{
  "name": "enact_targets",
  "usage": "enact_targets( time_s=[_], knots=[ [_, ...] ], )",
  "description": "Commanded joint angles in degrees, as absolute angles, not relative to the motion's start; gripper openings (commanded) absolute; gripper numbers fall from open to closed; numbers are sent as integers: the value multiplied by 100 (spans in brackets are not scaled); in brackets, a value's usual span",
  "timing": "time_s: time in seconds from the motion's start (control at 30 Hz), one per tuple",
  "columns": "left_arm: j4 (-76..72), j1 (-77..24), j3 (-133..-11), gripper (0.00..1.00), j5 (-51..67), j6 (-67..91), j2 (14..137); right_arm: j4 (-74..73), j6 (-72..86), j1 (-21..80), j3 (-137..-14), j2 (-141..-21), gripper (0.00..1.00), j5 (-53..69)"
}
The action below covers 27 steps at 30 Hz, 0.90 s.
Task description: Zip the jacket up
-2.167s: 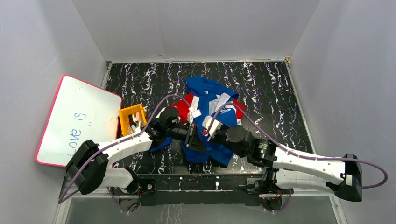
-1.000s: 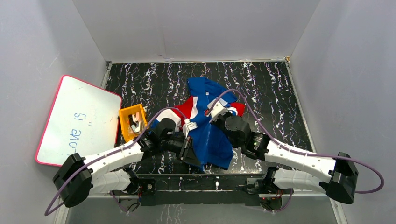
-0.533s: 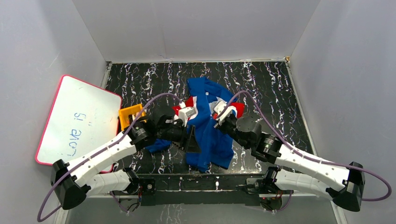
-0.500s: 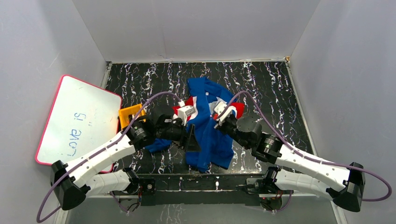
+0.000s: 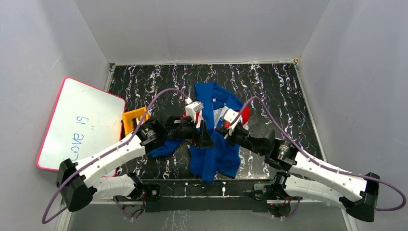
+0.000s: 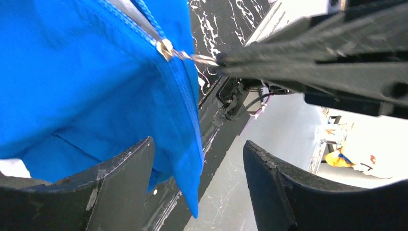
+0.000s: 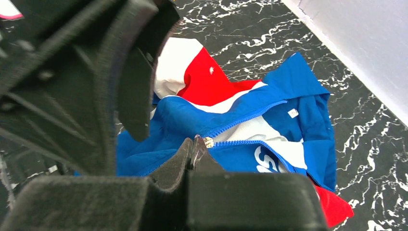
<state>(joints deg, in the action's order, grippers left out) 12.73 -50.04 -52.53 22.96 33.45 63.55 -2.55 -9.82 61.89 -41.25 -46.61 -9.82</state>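
The jacket point(image 5: 215, 149) lies crumpled mid-table, blue with red and white stripes, its zipper part way closed. My right gripper point(image 7: 194, 140) is shut on the zipper pull point(image 6: 202, 58), just behind the metal slider point(image 7: 208, 142). In the top view the right gripper point(image 5: 221, 130) sits over the jacket's middle. My left gripper point(image 6: 198, 142) is open, and a loose blue hem corner point(image 6: 190, 192) hangs between its fingers point(image 6: 120, 187) without being pinched. The left gripper point(image 5: 204, 135) is close beside the right one.
An orange box point(image 5: 134, 122) stands left of the jacket. A pink-framed whiteboard point(image 5: 77, 122) leans off the table's left edge. The black marbled table point(image 5: 279, 96) is walled in by grey panels on three sides.
The left jaws have opened and let go of the blue fabric, and that arm has moved away from the near edge. The right gripper stays shut on the pull and has barely moved.
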Motion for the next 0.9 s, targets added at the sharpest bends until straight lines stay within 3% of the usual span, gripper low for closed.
enact_targets(
  time_s=[0.0,0.23,0.27,0.43,0.47,0.63,0.87],
  knots=[
    [439,-5019,-5056,67,2458,3655,6548,-195,-706,6196,-4360,-4372,0,-577],
    [-763,-5019,-4730,65,2690,4051,6979,-421,-597,6196,-4395,-4159,0,-308],
    [-819,-5019,-4720,60,2746,4073,7031,-422,-598,6196,-4395,-4122,0,-348],
    [-983,-5019,-4558,5,2933,4148,7167,-453,-645,6196,-4444,-4019,0,-606],
    [-1010,-5019,-4531,0,2989,4148,7132,-505,-667,6196,-4491,-4051,0,-809],
    [-855,-5023,-4429,0,3285,4035,6893,-542,-809,6196,-4548,-4320,0,-1954],
    [-738,-5019,-4088,0,3741,4054,6591,-142,-1163,6196,-4432,-4669,0,-2599]
  ],
)
